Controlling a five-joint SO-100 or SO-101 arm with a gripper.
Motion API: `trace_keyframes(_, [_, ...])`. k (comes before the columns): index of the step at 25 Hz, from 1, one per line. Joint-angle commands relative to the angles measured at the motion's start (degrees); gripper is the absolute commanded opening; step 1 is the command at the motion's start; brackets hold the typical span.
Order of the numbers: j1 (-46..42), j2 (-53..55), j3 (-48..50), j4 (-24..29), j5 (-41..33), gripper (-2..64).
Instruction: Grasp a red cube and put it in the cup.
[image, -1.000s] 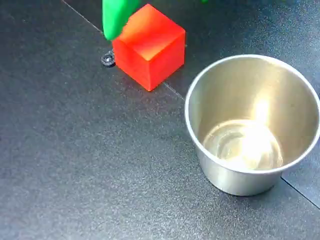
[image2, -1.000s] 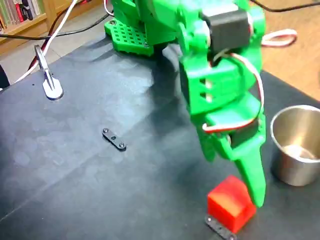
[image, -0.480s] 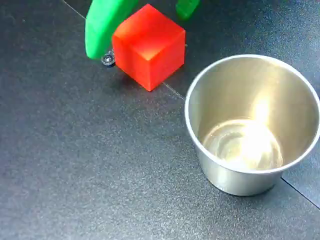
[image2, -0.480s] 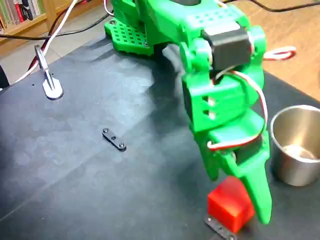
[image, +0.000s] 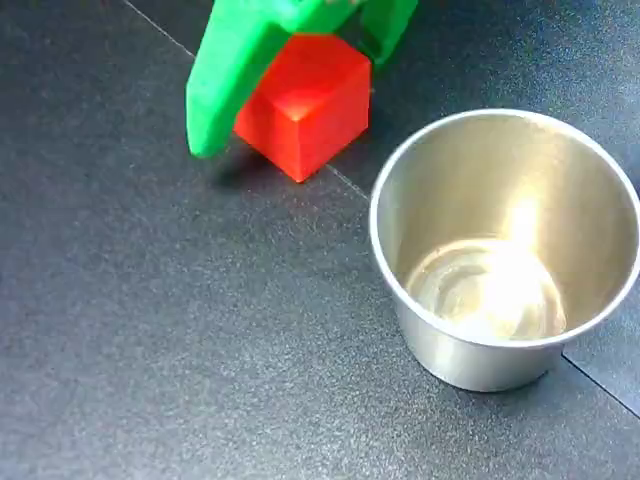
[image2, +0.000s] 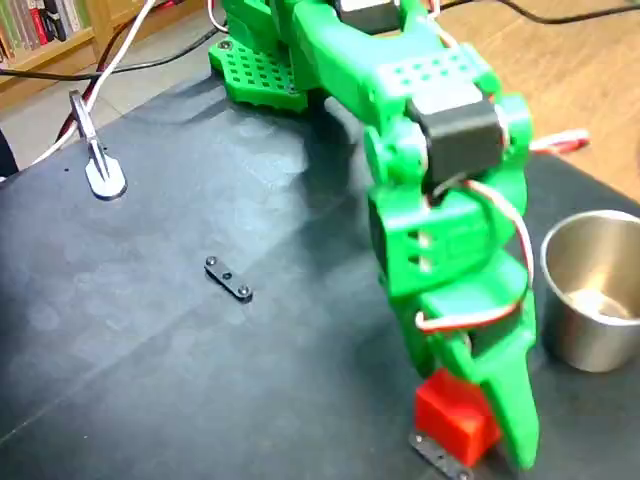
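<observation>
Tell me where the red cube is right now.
The red cube sits on the dark table at the top of a fixed view, up-left of the cup, between the green gripper fingers.

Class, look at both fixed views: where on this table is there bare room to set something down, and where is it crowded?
Bare: the dark stretch between the small black bracket and the red cube. Crowded: around the cube, where the gripper straddles it, beside the cup.

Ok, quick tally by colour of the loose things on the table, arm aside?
Red: 1, the solid red cube
Silver: 1, the round shiny metal cup
Black: 2, small flat metal strips
Total: 4
</observation>
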Motion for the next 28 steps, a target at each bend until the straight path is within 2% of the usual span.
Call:
trace_keyframes(1, [0.4,-0.2,-2.1,-2.5,-0.4,38.5])
trace_keyframes(5, [0.3,-0.3,-2.1,-2.9,-0.4,38.1])
trace_keyframes(7, [0.1,-0.4,-2.1,-2.9,-0.4,34.7])
trace_keyframes(16, [0.2,0.9,-2.1,-2.7,-0.3,-0.4])
trace_keyframes(19, [0.1,4.0,-1.1,-2.1,0.9,-0.6])
trace_keyframes(24, [-1.0,21.5,0.2,-2.1,1.0,-0.4])
trace_keyframes(28, [-2.7,35.5,11.2,-2.1,1.0,-0.5])
